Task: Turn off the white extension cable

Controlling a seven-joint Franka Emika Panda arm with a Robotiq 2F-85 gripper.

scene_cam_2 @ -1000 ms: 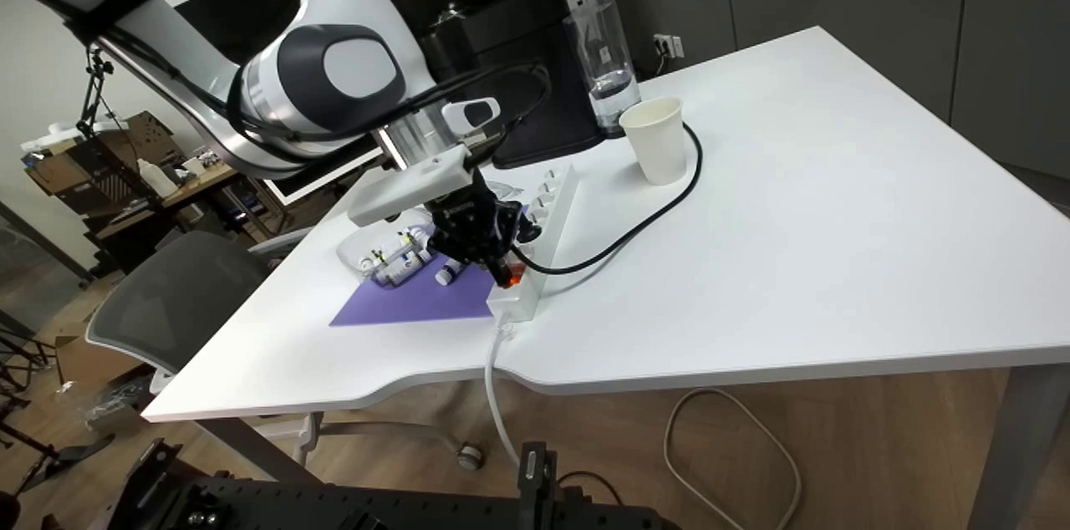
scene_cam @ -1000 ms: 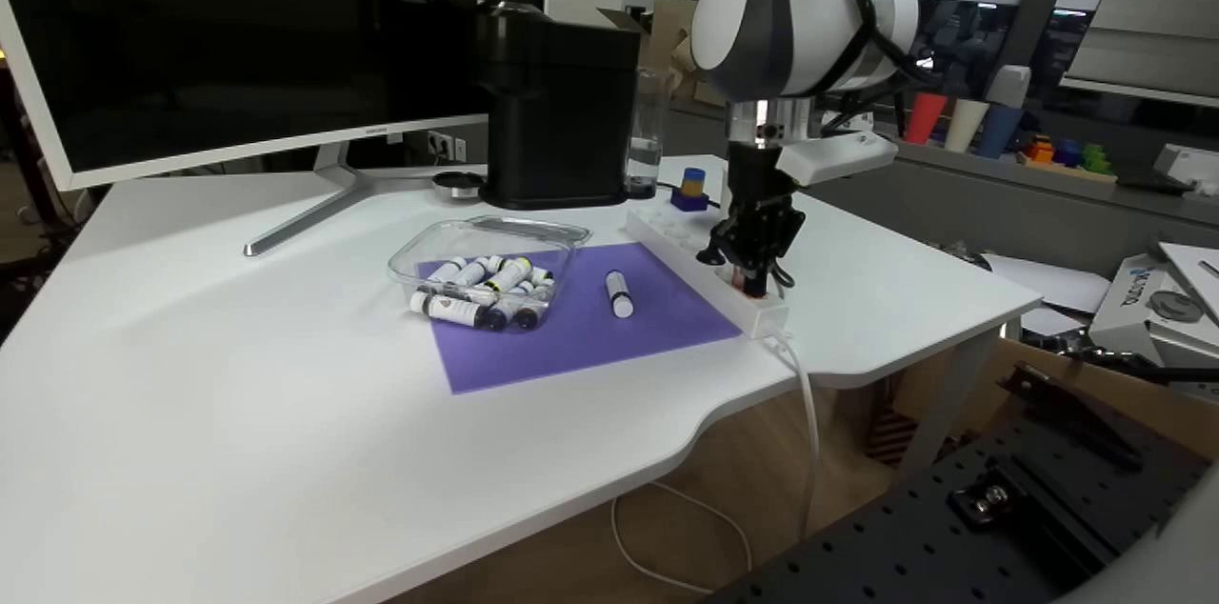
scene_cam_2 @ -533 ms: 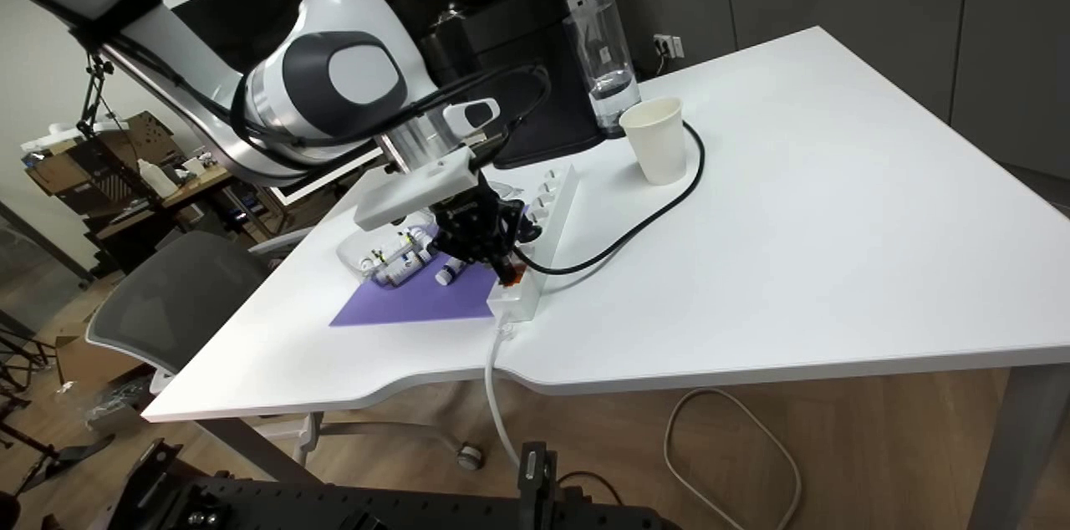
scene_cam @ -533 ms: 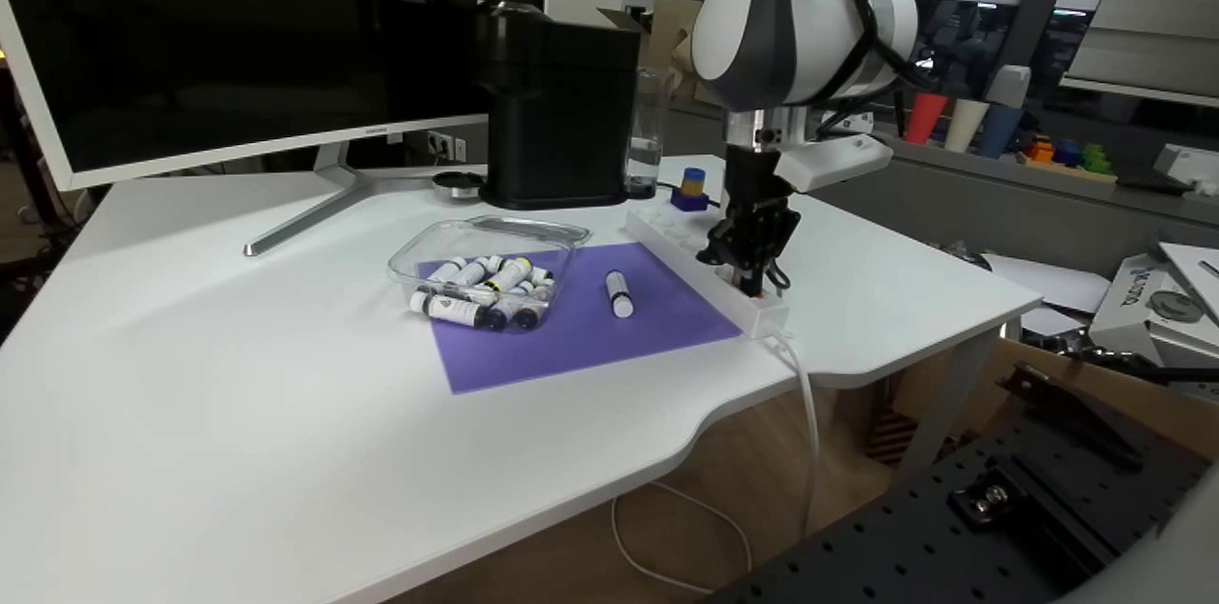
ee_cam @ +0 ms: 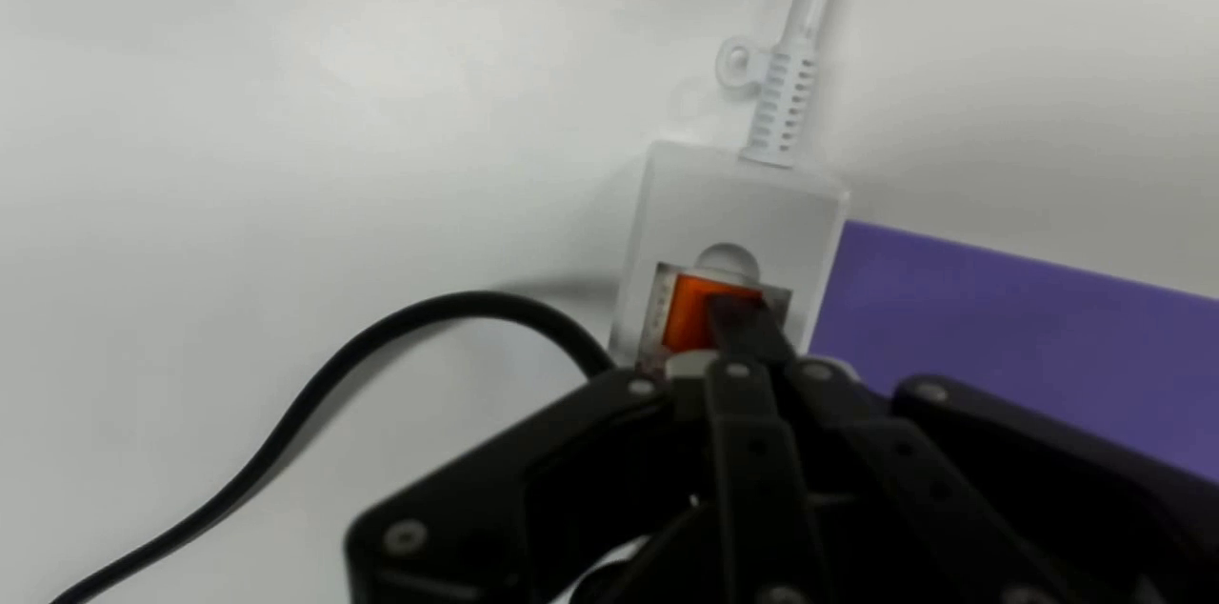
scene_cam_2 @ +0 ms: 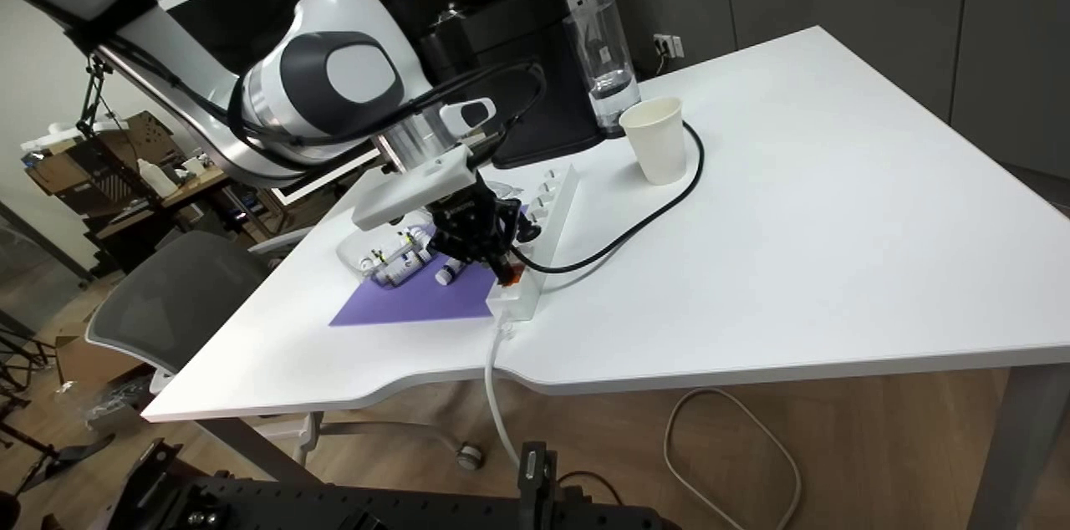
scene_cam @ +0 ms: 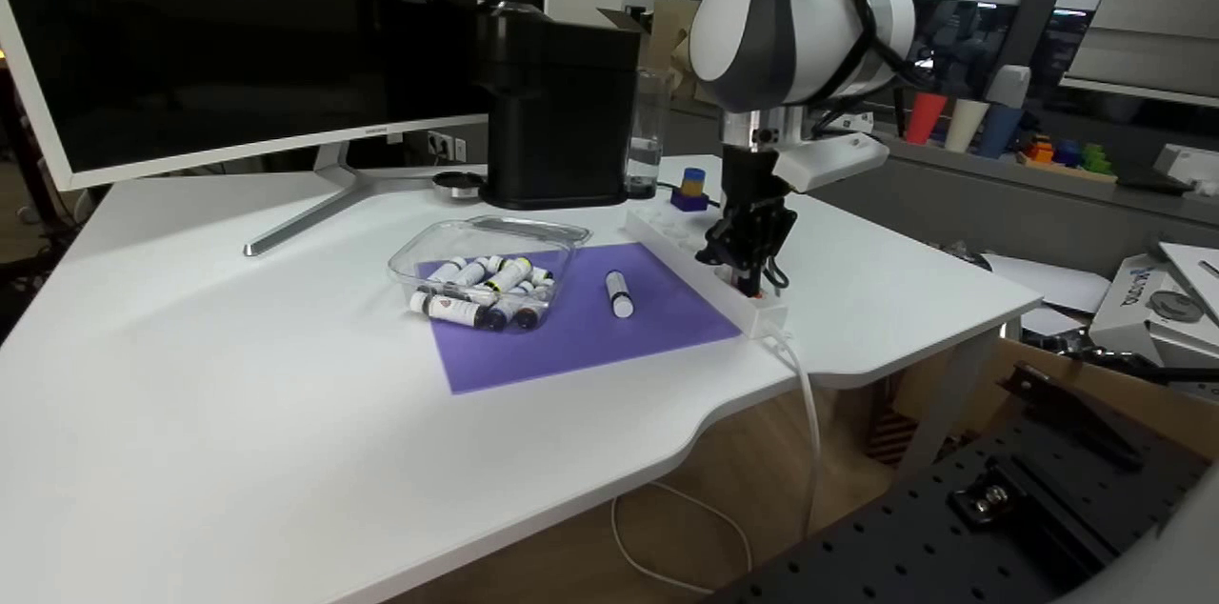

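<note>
The white extension cable (scene_cam: 700,272) is a long narrow power strip lying along the purple sheet's edge, also in the other views (scene_cam_2: 558,216) (ee_cam: 752,204). Its white cord (scene_cam_2: 495,379) runs off the table's front edge. Its orange switch (ee_cam: 688,311) is near the cord end. A black plug (scene_cam_2: 528,229) sits in a socket close by. My gripper (ee_cam: 741,311) is shut, pointing down, with nothing seen between its fingers. Its tips cover the right part of the switch and seem to touch it. Both exterior views show the gripper (scene_cam: 749,288) (scene_cam_2: 506,276) over the strip's cord end.
A black cord (scene_cam_2: 635,231) curves from the plug past a paper cup (scene_cam_2: 654,141). A purple sheet (scene_cam: 571,352) holds a loose white vial (scene_cam: 619,293) and part of a clear box (scene_cam: 419,251) of vials. A black coffee machine (scene_cam: 562,109) and a monitor (scene_cam: 267,32) stand behind.
My gripper has moved slightly down and a little sideways at the switch, and stays shut. The orange-red glow by the fingertips looks duller now. The strip has barely moved.
</note>
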